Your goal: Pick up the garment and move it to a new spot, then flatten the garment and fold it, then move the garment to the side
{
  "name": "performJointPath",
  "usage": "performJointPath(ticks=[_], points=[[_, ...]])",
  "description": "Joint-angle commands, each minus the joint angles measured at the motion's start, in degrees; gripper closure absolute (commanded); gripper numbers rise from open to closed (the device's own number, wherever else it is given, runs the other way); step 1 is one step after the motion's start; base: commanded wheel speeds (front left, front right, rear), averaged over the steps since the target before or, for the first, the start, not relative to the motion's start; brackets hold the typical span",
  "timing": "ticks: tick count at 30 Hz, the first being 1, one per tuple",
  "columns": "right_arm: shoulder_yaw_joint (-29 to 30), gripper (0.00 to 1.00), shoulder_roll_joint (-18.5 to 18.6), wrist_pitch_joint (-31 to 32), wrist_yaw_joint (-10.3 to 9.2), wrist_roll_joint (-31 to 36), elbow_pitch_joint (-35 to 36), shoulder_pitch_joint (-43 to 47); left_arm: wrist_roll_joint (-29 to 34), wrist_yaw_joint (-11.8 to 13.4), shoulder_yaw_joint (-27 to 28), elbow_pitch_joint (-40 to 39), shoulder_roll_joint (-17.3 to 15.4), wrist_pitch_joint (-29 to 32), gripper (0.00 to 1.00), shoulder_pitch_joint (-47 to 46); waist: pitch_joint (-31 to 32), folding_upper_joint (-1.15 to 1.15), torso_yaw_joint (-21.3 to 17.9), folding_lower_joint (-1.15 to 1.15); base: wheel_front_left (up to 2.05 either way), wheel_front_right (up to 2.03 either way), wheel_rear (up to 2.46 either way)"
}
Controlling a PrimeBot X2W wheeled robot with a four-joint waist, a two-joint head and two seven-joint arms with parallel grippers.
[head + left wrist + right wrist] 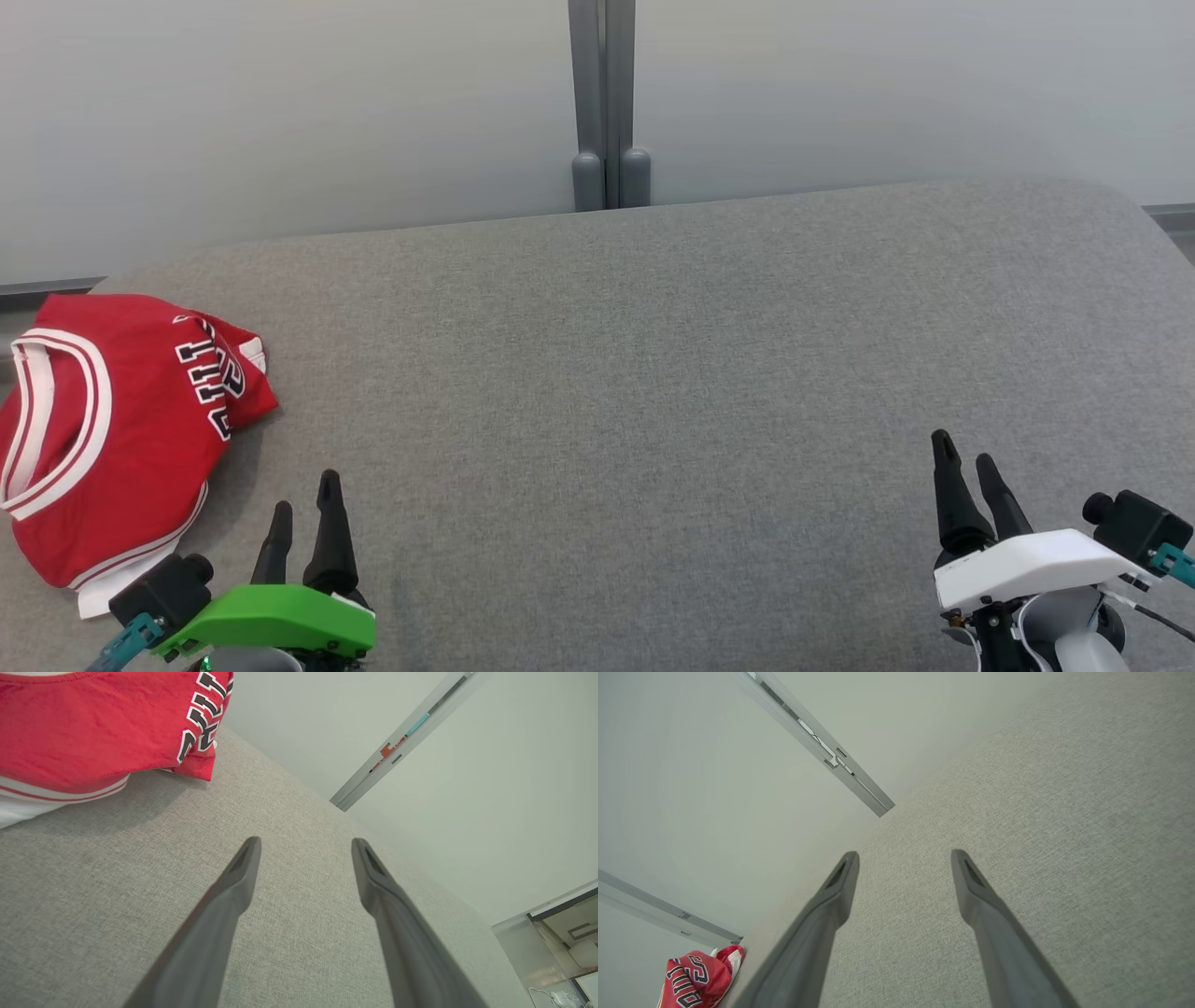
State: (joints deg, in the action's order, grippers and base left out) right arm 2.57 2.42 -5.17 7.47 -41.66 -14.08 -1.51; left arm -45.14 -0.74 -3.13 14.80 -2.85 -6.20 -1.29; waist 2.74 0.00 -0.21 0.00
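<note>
The bunched red-and-white fabric jersey (pixel 112 439) lies on the wide grey upholstered surface (pixel 653 373), at its left edge. The green-cased left gripper (pixel 304 495) sits at the near edge, just right of the jersey and apart from it. The white-cased right gripper (pixel 963 448) is at the near right, well apart from both. Behind the surface stands a pale wall (pixel 280 112), with a grey upright post (pixel 605 103) at its middle.

The grey padded surface (pixel 672 373) lies bare across its middle and right, leaving wide room for a gripper to pass. A bunched red garment (pixel 112 420) takes up the left edge, near the left gripper (pixel 304 493), and a pale wall (pixel 280 121) with a grey post (pixel 605 103) closes the back
</note>
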Motion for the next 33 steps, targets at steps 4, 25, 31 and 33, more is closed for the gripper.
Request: performJointPath(ticks=[4,25,31,33], points=[[-0.38,0.0,0.36,-1.13,0.02,4.66,0.88,-0.09,4.79,0.68,-0.46,-0.86,-0.74,-1.2,0.0,-0.17,0.21,0.0,0.26,0.0,0.0,0.0,0.0],[-1.79,0.0,0.45,-3.24,0.03,18.18,0.95,0.53,16.45,1.85,-0.84,-0.47,-0.88,-4.28,0.0,1.01,1.16,0.0,0.85,0.0,0.0,0.0,0.0],[-2.32,0.0,0.47,-3.42,0.03,21.06,0.56,0.73,19.17,1.65,-0.87,-0.02,-0.89,-5.14,0.0,1.45,1.42,0.0,1.11,0.0,0.0,0.0,0.0],[-2.6,0.0,0.48,-3.47,0.03,21.9,0.37,0.82,19.95,1.51,-0.86,0.18,-0.87,-5.28,0.0,1.55,1.47,0.0,1.16,0.0,0.0,0.0,0.0]])
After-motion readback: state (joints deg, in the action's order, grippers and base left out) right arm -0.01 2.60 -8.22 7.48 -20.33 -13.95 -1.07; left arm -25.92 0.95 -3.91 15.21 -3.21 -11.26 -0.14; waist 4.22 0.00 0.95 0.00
